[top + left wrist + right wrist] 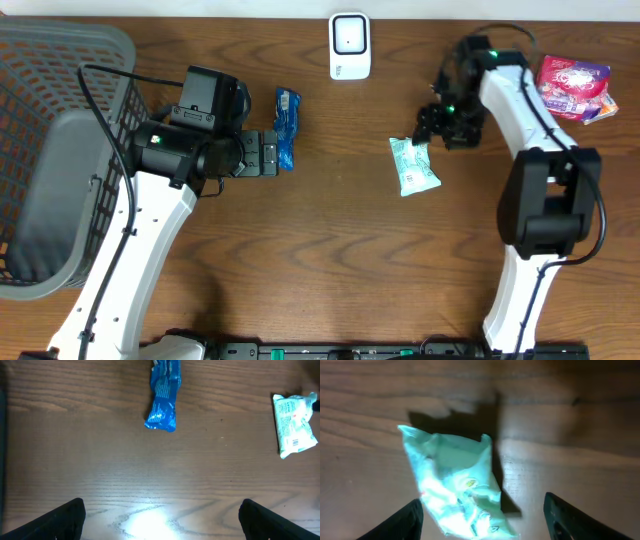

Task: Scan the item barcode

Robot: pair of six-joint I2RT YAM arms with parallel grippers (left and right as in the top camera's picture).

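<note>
A mint-green packet [413,166] lies flat on the wooden table right of centre. In the right wrist view this packet [455,490] lies on the wood below my right gripper [483,510], whose jaws stand wide apart on either side without touching it. From overhead the right gripper [432,125] hovers just behind the packet's upper right corner. A blue packet [287,125] lies left of centre. My left gripper [268,153] stands open beside it, nothing between its fingers [65,517]. The white scanner [349,45] stands at the back edge, in the middle.
A grey mesh basket [60,60] fills the left side of the table. A pink and red packet [572,85] lies at the far right, behind the right arm. In the left wrist view the blue packet [162,400] is ahead, the green packet [295,425] at the right edge.
</note>
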